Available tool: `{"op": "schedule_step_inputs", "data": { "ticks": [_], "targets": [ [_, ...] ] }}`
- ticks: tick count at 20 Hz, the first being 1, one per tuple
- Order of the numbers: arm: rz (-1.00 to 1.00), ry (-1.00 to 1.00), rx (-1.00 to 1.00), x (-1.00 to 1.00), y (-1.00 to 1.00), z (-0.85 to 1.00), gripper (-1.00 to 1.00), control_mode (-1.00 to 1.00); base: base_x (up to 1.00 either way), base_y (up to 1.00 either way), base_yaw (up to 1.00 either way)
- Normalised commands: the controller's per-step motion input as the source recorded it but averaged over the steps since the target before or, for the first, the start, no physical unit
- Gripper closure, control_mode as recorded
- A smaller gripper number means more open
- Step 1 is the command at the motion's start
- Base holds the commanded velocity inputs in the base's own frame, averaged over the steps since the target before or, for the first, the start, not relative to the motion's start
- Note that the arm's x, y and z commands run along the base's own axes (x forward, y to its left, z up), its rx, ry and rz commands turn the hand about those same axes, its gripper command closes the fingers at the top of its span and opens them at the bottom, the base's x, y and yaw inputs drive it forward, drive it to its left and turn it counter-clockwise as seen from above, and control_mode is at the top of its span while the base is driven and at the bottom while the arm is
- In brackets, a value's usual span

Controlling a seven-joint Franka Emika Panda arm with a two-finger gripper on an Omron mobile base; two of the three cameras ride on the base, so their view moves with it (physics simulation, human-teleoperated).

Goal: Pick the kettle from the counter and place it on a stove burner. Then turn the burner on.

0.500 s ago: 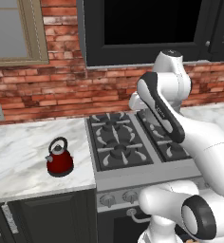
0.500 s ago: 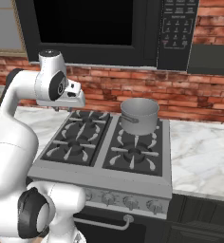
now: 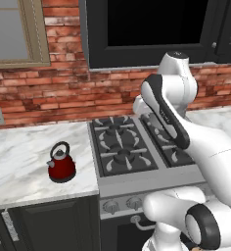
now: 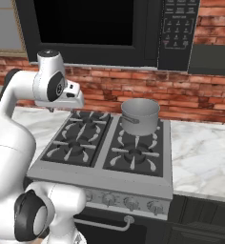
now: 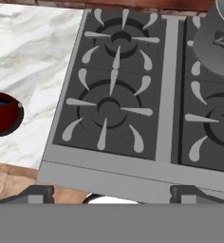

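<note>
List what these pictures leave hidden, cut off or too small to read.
- Kettle: cut by the hand view's left edge; spout and handle out of frame.
- Pot: cut by the hand view's top right corner; most of its inside unseen.
- Right burners: left base view, covered by the arm.
- Knobs: right base view, too small to read their settings.
- Microwave keypad: right base view, labels too small.

In the hand view the kettle (image 5: 4, 114) is cut by the left edge, so its spout and most of its handle are out of sight. The steel pot (image 5: 218, 40) runs off the top right corner there, with its rim cut away. In the left base view the arm (image 3: 169, 115) covers the right half of the stove (image 3: 118, 147), hiding the burners behind it. The stove knobs (image 3: 110, 206) are too small to read their settings.
</note>
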Motion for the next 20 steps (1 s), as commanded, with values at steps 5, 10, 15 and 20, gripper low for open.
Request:
{"op": "schedule_step_inputs", "data": {
  "ticks": [5,10,15,20],
  "targets": [
    [0.0,0.0,0.0,-0.37,0.23,-0.02,-1.0,-1.0,0.0,0.0,0.0],
    [0.0,-0.01,0.0,-0.44,0.26,0.0,-1.0,-1.0,0.0,0.0,0.0],
    [0.0,-0.01,0.06,-0.29,0.57,0.0,-1.0,-1.0,0.0,0.0,0.0],
    [0.0,0.0,0.2,-0.08,0.66,-0.07,-1.0,-1.0,0.0,0.0,0.0]
  ]
}}
